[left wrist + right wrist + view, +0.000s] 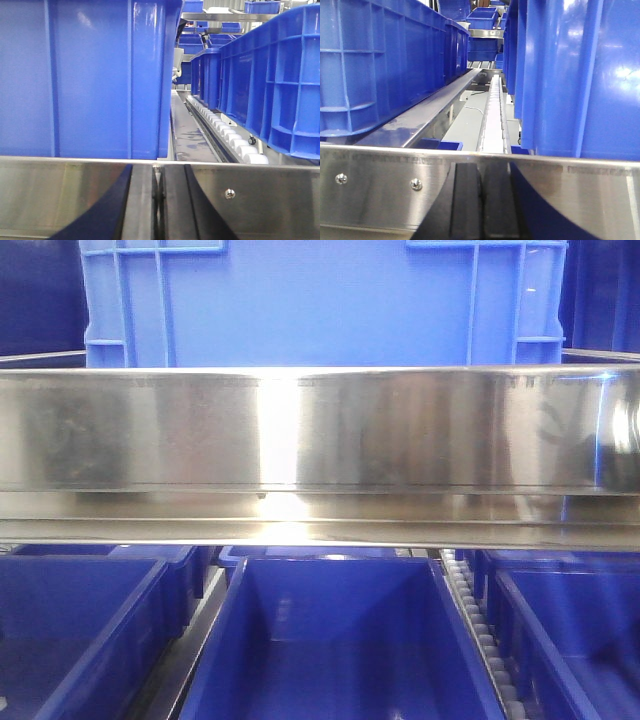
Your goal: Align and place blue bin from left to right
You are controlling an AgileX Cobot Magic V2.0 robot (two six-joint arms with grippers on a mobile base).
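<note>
Steel rail (320, 430) runs across the middle of the front view. The blue bin (320, 300) stands behind it, at the upper centre of the frame, and dark bins (340, 640) sit below. In the left wrist view its smooth wall fills the left side. I see the left gripper (158, 197) and the right gripper (481, 200) at bottom centre, both with jaws pressed together and gripping nothing.

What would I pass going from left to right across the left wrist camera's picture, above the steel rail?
blue bin → bare metal lane → white roller track → row of blue crates
</note>
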